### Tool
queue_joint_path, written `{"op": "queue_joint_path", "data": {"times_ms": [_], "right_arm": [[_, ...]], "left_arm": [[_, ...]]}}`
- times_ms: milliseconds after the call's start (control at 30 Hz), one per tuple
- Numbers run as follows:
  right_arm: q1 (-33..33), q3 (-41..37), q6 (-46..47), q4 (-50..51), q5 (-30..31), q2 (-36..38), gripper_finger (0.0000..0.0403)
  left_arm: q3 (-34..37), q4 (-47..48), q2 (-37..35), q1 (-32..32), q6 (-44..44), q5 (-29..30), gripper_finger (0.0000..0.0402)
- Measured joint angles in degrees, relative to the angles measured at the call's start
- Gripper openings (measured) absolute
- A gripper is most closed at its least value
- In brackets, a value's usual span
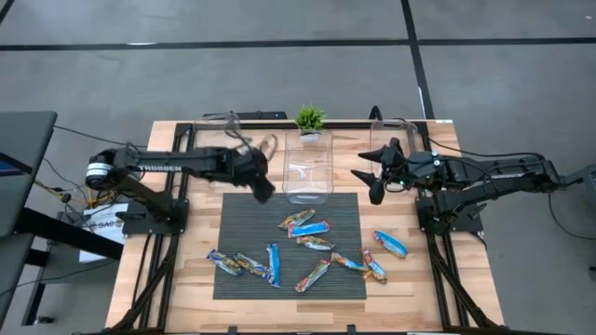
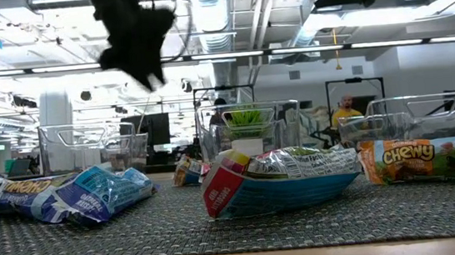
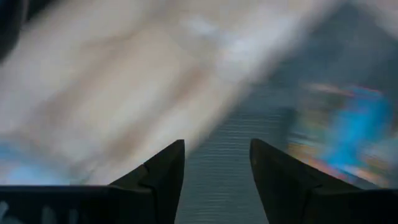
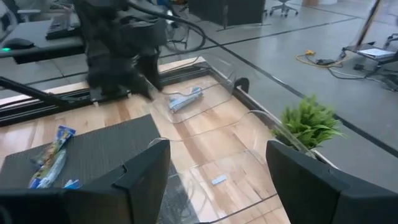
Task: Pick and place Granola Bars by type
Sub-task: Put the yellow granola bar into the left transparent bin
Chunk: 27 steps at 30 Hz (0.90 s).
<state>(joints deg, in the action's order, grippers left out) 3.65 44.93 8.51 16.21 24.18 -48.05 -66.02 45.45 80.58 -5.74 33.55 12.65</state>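
Granola Bars (image 1: 309, 229) first: I count ten, blue ones and orange-brown ones mixed, strewn on the dark ribbed mat (image 1: 247, 223) and just off its right edge on the bare wood. Past them, the left gripper (image 1: 264, 189) hangs above the mat's back left corner, fingers parted, nothing between them. The right gripper (image 1: 367, 183) hovers beyond the mat's back right corner, spread wide, empty. Farthest stand three clear tubs (image 1: 307, 172); the left tub (image 1: 223, 130) holds one blue bar (image 4: 185, 98).
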Motion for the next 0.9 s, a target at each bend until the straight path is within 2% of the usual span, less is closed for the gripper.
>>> {"op": "queue_joint_path", "data": {"times_ms": [100,333,500,900], "right_arm": [[0.06,0.00,0.00,0.02,-1.99,0.00,0.0260],[0.06,0.00,-0.04,2.35,-3.10,0.00,0.0260],[0.07,0.00,0.02,3.10,-3.19,0.00,0.0260],[0.07,-0.02,0.02,4.15,-3.30,0.00,0.0260]], "left_arm": [[-0.02,-6.57,0.00,4.67,-4.13,-4.46,0.0176],[-0.09,-7.55,5.38,10.86,-6.10,-4.47,0.0176],[-0.07,-11.54,11.44,11.44,-5.69,-4.40,0.0176],[-0.04,-19.10,20.76,11.46,-6.88,-4.51,0.0176]]}}
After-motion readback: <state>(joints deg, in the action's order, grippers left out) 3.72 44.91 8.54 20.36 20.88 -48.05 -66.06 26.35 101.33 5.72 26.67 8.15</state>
